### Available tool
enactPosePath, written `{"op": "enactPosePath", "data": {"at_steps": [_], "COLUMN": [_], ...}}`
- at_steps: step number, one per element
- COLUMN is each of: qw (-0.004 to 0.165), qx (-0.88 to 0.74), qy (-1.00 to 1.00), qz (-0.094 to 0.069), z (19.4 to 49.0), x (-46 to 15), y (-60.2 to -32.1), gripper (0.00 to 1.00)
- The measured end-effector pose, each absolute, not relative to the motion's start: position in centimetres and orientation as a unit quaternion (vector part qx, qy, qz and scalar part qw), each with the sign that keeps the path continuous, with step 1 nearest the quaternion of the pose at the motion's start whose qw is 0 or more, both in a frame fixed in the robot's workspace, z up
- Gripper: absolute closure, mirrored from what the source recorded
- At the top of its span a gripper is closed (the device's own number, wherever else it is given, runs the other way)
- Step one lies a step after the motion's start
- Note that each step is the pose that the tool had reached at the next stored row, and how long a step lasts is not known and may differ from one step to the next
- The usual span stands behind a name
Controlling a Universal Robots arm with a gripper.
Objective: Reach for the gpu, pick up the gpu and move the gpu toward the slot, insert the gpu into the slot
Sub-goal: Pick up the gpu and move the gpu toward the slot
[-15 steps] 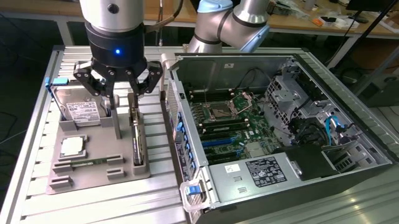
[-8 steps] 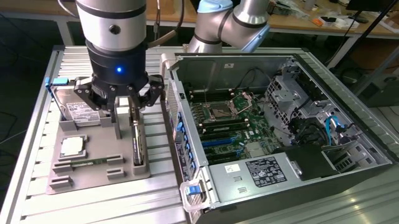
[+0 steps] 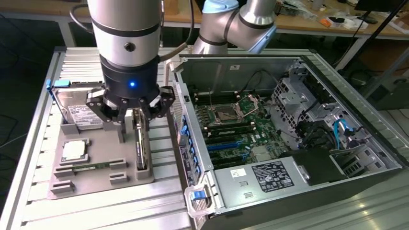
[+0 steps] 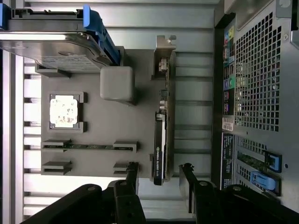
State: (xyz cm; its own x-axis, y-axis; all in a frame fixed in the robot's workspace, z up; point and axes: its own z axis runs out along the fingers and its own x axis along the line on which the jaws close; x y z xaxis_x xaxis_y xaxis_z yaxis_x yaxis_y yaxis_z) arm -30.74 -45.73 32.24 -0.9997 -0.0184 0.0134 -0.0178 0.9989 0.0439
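gpu stands on its long edge in a groove of the grey tray, on the tray's 3 o'clock side in the ext view. Its silver bracket is at the end away from the tool. Tool hangs right over the card. In the wrist view its fingers are apart, one each side of the card's near end, w/ a gap on both sides, so nothing is clamped. Step looks like reach/grasp: card is seated in the tray, and the slot among the blue connectors is empty.

To do it well, prob.:
- centre the card btw the fingers so both touch at once; it's thin and could tip in the groove
- close flat on the card faces, not skewed
- watch the grey block just beside the card at its 9 o'clock

Other tray items in the ext view: hard drive at 10 o'clock of the gpu, cpu chip at 9, memory stick at approx 8.

Tray sits on a slatted aluminium bench. Open pc case lies at 3 o'clock, just beside the tray, w/ the motherboard exposed. Room: wooden desks w/ clutter at 12–1 o'clock, dark floor at 9.
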Motion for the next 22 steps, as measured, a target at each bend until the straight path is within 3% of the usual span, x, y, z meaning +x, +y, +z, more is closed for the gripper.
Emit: {"op": "enactPosePath", "data": {"at_steps": [15, 22], "qw": [0.007, 0.007], "qx": [0.009, 0.009], "qy": [-1.000, -1.000], "qz": [-0.022, -0.022], "z": [29.2, 27.8], "x": [-30.1, -30.0], "y": [-45.8, -44.4], "gripper": [0.52, 0.52]}}
